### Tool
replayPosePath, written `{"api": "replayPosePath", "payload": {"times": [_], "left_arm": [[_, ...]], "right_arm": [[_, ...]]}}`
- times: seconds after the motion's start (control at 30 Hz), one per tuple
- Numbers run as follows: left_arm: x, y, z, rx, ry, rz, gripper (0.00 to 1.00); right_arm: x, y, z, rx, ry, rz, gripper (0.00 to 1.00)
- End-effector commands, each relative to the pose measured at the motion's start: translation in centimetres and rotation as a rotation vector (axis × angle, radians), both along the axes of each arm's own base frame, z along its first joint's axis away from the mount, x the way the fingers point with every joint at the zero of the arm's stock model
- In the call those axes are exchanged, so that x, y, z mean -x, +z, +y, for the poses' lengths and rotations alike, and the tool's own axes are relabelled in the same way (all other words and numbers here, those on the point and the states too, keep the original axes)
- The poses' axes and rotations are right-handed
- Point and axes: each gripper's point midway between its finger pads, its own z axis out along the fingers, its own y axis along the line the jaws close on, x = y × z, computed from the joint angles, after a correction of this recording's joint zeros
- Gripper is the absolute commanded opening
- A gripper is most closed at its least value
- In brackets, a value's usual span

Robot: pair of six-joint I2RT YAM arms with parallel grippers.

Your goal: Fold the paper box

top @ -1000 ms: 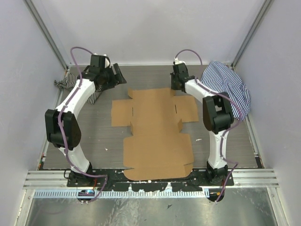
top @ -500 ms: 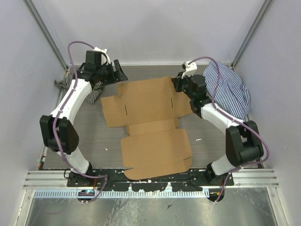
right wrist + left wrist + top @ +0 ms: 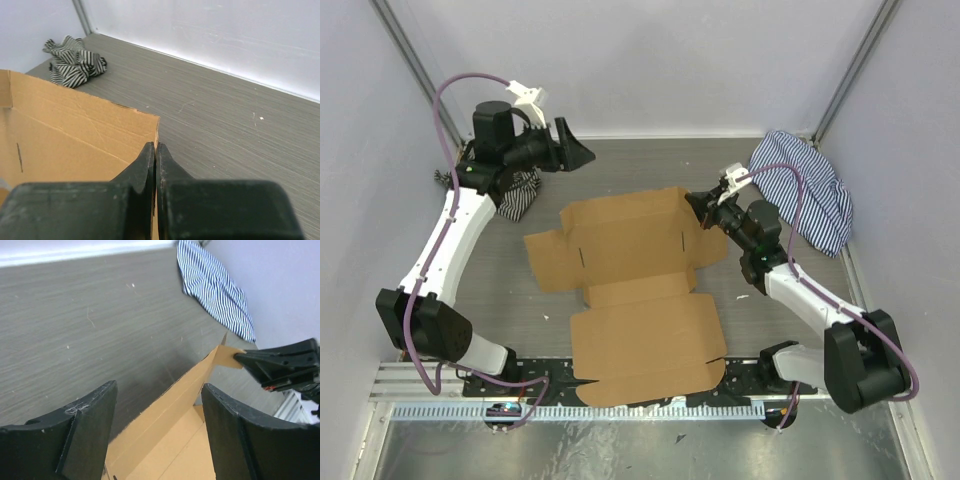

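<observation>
Right, the paper box [image 3: 630,275] is a flat die-cut sheet of corrugated card lying mid-table, with its far panel tipped up off the surface. The right gripper [image 3: 697,205] has its fingers pressed together on that panel's far right corner, with the card pinched between them. The left gripper [image 3: 157,390] hangs spread and empty; the raised edge runs below and ahead of its fingers, and I see no contact. My read: the sheet is light, stiff across each panel, and bends willingly only at the scored creases. A thin edge pinch will lift a flap, but a one-corner hold will likely twist the sheet, and a hard squeeze would dent the corrugation. A better hold would be on the panel edge close to a crease, one gripper at each end. The table [image 3: 650,165] is grey wood-grain and looks smooth, so the card will probably slide when pushed unless it's anchored. Pale walls [image 3: 650,70] stand close on three sides. A striped cloth [image 3: 805,190] lies outboard of the right fingers and a crumpled cloth [image 3: 515,192] behind the left ones, both off the card.
</observation>
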Motion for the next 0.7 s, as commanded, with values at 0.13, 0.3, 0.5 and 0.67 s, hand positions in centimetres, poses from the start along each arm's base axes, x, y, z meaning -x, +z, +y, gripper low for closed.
{"api": "replayPosePath", "payload": {"times": [0.13, 0.3, 0.5, 0.67], "left_arm": [[4.0, -6.6, -4.0, -0.266, -0.241, 0.073, 0.75], [4.6, -7.7, -4.7, -0.310, -0.269, 0.060, 0.76], [4.8, -8.8, -4.5, -0.317, -0.271, 0.042, 0.74], [4.5, -9.4, -4.6, -0.326, -0.265, 0.030, 0.72]], "right_arm": [[3.6, 5.1, 0.6, -0.012, 0.095, -0.162, 0.01], [4.0, 5.4, 0.6, 0.000, 0.099, -0.164, 0.01], [4.1, 5.6, 0.7, 0.005, 0.107, -0.165, 0.01], [4.2, 5.8, 1.1, 0.007, 0.130, -0.165, 0.01]]}}
